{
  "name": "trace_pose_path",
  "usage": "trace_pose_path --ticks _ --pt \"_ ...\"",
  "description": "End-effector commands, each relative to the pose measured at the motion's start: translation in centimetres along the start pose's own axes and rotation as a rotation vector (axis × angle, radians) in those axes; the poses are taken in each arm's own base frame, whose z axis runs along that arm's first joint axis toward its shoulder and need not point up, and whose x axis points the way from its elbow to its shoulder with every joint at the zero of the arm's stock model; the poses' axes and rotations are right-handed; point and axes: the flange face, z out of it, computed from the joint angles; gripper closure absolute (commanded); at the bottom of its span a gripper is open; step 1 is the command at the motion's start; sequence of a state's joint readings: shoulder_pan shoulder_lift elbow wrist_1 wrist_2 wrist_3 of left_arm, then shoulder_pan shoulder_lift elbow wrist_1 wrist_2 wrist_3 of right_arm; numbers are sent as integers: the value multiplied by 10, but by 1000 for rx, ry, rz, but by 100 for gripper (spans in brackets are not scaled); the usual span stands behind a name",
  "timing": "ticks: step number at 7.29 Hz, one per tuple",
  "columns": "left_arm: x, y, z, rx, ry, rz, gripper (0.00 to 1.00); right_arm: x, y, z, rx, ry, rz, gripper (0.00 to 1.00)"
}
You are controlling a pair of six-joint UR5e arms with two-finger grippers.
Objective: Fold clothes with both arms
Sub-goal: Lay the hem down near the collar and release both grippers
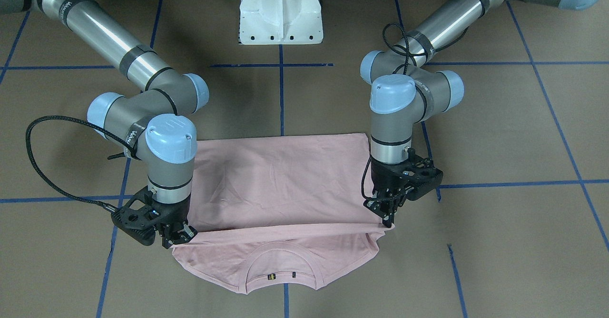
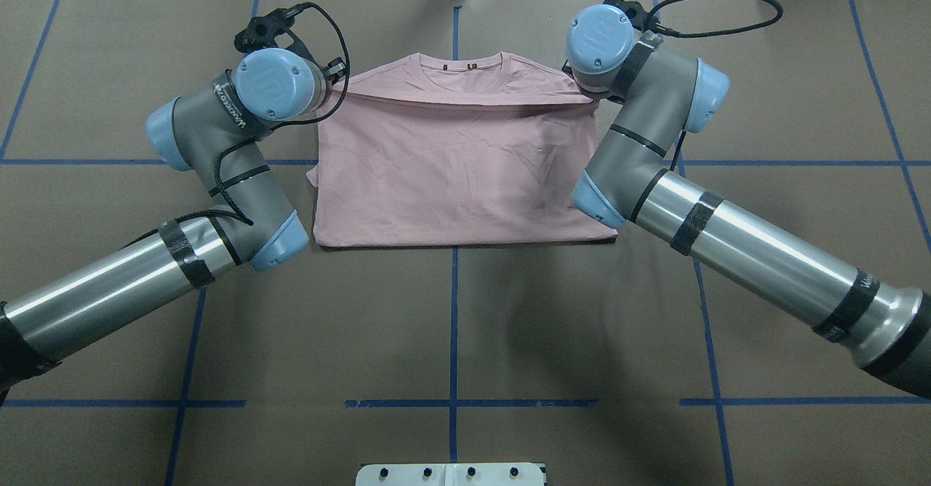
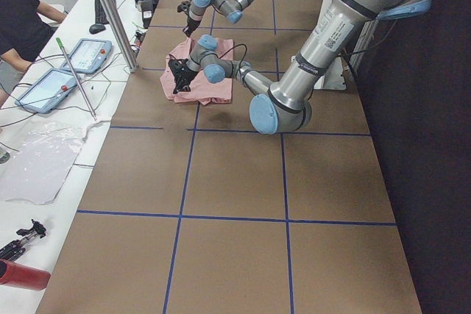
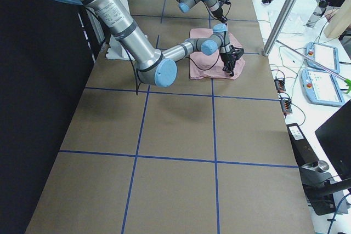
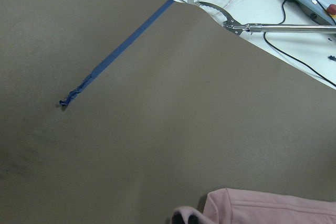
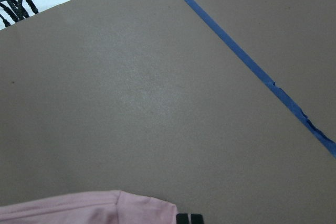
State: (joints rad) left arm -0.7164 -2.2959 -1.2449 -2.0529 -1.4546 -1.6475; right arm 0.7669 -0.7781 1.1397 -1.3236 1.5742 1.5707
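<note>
front view: pink t-shirt (image 1: 280,175) lies mid-bench (image 1: 499,132), lower half doubled over toward the collar (image 1: 283,273). left fingers (image 1: 387,219) are pressed together on one corner of the doubled edge, right fingers (image 1: 178,236) pinch the other corner. edge is taut btw them and looks slightly lifted off the layer below. overhead: collar (image 2: 462,64) points away from robot base, shirt's long axis runs side to side across bench; both grips hidden under the wrists. side views: too small to judge grips. left wrist cam: pink cloth bunched at a fingertip (image 5: 186,216), bare bench beyond. right wrist cam: two black tips (image 6: 189,219) closed together beside the pink corner. judgement: fold abt to be laid down. to do it well, keep both corners level w/ equal tension, set edge parallel to shoulders and short of collar, lower fully, then let go both sides together.
</note>
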Motion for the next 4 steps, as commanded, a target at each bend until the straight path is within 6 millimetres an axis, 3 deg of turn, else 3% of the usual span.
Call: trace_pose_path --ticks 1,2,4 --pt "-5 2 20 -1 24 -1 100 2 0 7 6 12 -1 100" --pt "-6 2 22 -1 21 1 90 2 0 8 6 14 -1 100" --pt "0 1 17 -4 58 -8 68 -1 1 5 4 -29 -1 36"
